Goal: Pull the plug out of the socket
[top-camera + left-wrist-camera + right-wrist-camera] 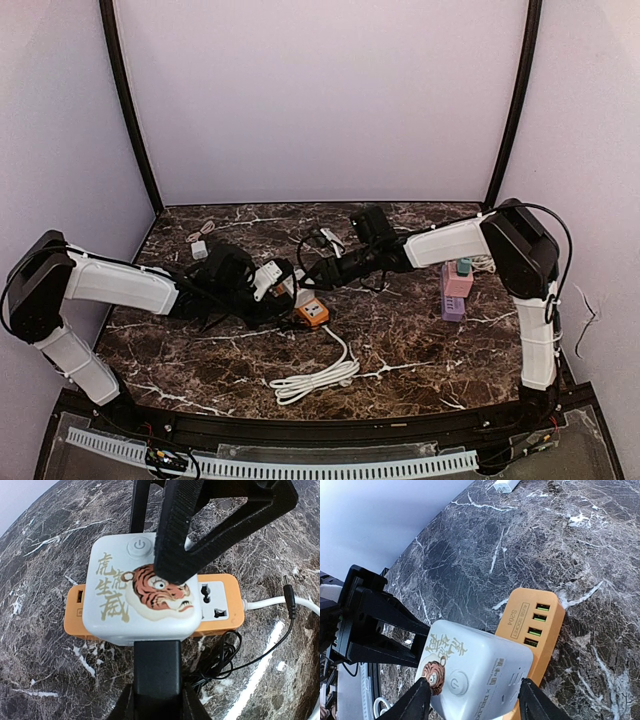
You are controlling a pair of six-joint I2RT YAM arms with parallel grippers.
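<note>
The plug (142, 592) is a white cube with a tiger picture and a power button. It sits on the USB end of the orange socket strip (222, 607), which also shows in the top view (312, 313). My left gripper (156, 647) is closed on a black block. The block shows at the plug's near side at the socket's edge. My right gripper (472, 697) is open and reaches in from the far side. One of its fingers (417, 700) lies by the tiger face and the other stands at the opposite side. I cannot tell whether they touch the plug (475, 670).
The socket's white cord (318, 378) lies coiled toward the near edge. A thin black wire with a barrel tip (288, 592) lies right of the strip. A pink and purple block stack (456, 290) stands at the right, and a small white adapter (199, 250) at the back left.
</note>
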